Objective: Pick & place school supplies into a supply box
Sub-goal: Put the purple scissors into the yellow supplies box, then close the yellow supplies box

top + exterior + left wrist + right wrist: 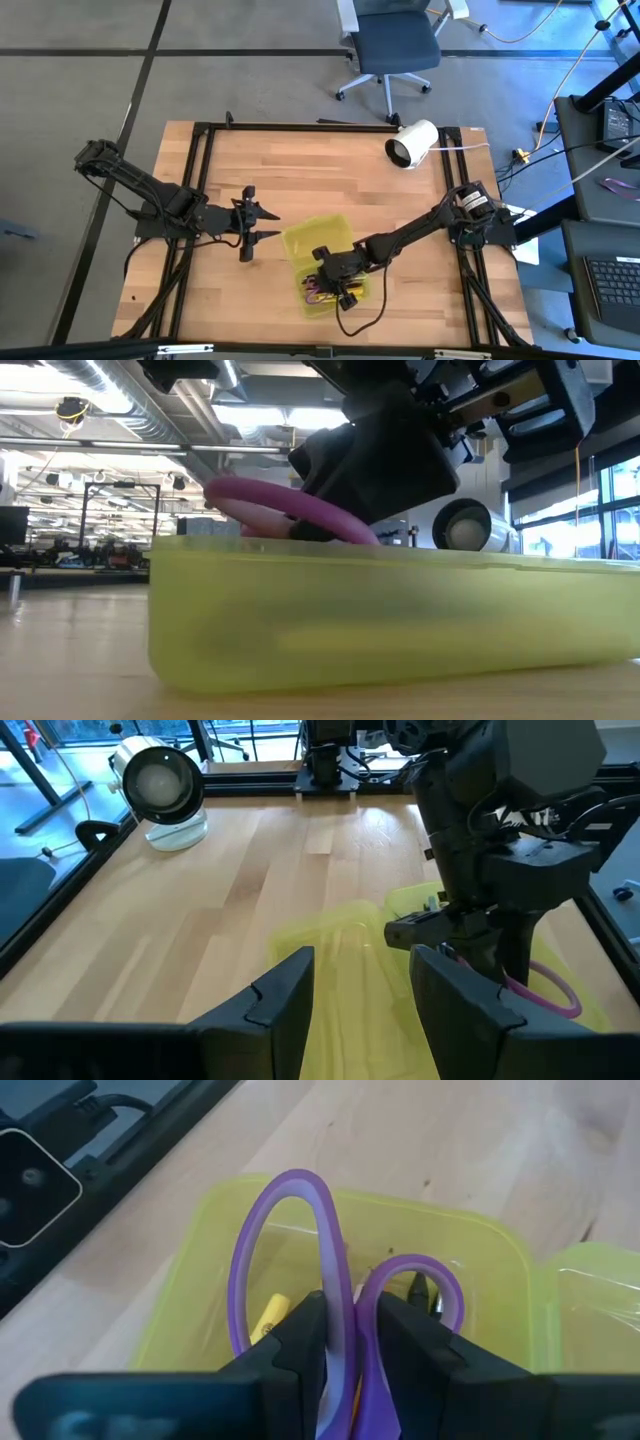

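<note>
The yellow-green supply box (345, 290) lies near the table's front middle with its lid (315, 237) folded open toward the far left. Pens and pencils (318, 292) lie inside it; a yellow one (270, 1315) shows in the right wrist view. My right gripper (335, 268) is over the box, shut on the purple-handled scissors (300, 1230). One handle loop (290, 510) shows just above the box's rim (400, 555). My left gripper (272, 224) is open and empty, just left of the lid; in its wrist view (360, 1005) it faces the box. My right gripper pinches the scissors between its two fingers at the neck where the two handle loops meet (345, 1315). The fingers slant down into the box from the table's right. Both loops stick out past the fingertips over the box's inside. The blades are hidden behind the fingers.
A white cylinder (412, 145) lies on its side at the table's far right, away from both arms. Bare wooden tabletop (300, 170) stretches between it and the box. A black frame (300, 127) runs along the table's edges.
</note>
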Action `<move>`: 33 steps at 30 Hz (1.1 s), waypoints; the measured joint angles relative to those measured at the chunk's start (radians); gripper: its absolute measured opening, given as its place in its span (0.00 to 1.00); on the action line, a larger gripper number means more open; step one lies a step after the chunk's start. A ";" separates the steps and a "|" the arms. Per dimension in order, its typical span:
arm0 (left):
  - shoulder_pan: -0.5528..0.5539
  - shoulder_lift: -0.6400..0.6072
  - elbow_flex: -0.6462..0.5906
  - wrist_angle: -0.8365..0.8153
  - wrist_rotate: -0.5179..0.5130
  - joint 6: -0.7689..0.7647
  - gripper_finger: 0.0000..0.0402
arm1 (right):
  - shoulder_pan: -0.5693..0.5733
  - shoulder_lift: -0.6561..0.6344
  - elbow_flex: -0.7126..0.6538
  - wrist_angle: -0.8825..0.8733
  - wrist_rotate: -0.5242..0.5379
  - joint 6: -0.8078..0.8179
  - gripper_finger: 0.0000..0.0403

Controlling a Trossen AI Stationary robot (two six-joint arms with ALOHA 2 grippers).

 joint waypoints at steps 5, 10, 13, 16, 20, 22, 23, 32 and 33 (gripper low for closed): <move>0.000 0.000 0.000 0.000 0.000 0.000 0.40 | 0.000 0.000 0.000 -0.007 0.000 0.000 0.24; 0.000 0.000 0.000 0.000 0.000 0.000 0.40 | 0.000 0.000 0.000 -0.008 0.000 0.000 0.24; 0.000 0.000 0.000 0.000 0.001 -0.001 0.40 | 0.000 0.000 0.000 -0.008 0.000 0.000 0.24; 0.000 0.000 0.000 0.000 0.005 -0.001 0.40 | 0.000 0.000 0.000 -0.008 0.000 0.001 0.24; 0.000 0.000 0.000 0.000 0.006 -0.001 0.40 | 0.000 0.000 0.000 -0.011 0.000 0.009 0.30; 0.000 0.000 0.000 0.000 0.006 -0.001 0.40 | 0.000 0.000 0.000 -0.012 0.000 0.013 0.36; 0.000 0.000 0.000 0.000 0.006 -0.001 0.40 | 0.000 0.000 0.000 -0.012 0.000 0.018 0.39; 0.000 0.001 0.000 -0.010 0.053 -0.229 0.40 | -0.016 -0.064 -0.001 -0.023 0.000 0.113 0.54; 0.000 0.003 0.000 -0.019 0.077 -0.254 0.40 | -0.023 -0.084 -0.001 -0.028 -0.018 0.125 0.54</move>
